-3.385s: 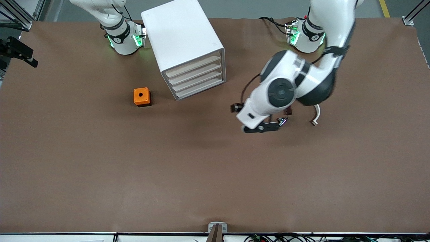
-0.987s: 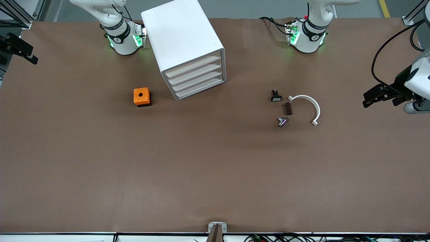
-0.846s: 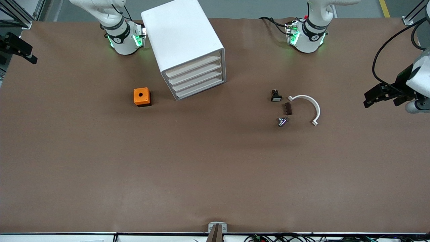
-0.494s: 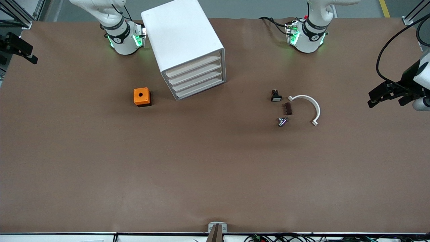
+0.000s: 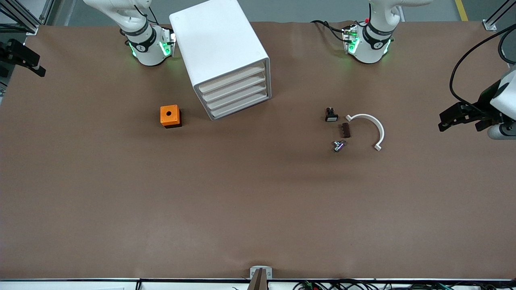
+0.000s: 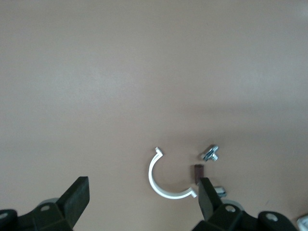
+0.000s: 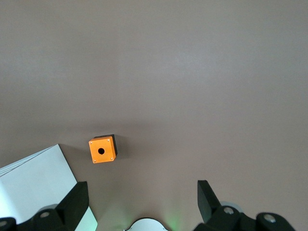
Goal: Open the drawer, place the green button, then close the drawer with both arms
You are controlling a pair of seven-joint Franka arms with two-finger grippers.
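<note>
The left gripper (image 5: pixel 459 119) has moved a long way, fingers apart.

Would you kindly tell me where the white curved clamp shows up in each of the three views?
Front view: the white curved clamp lies toward the left arm's end of the table, beside the small brown block.
Left wrist view: the clamp shows between the left hand's open fingers.
Right wrist view: not in it.
Shared landmark: the brown block, beside the clamp in both.
</note>
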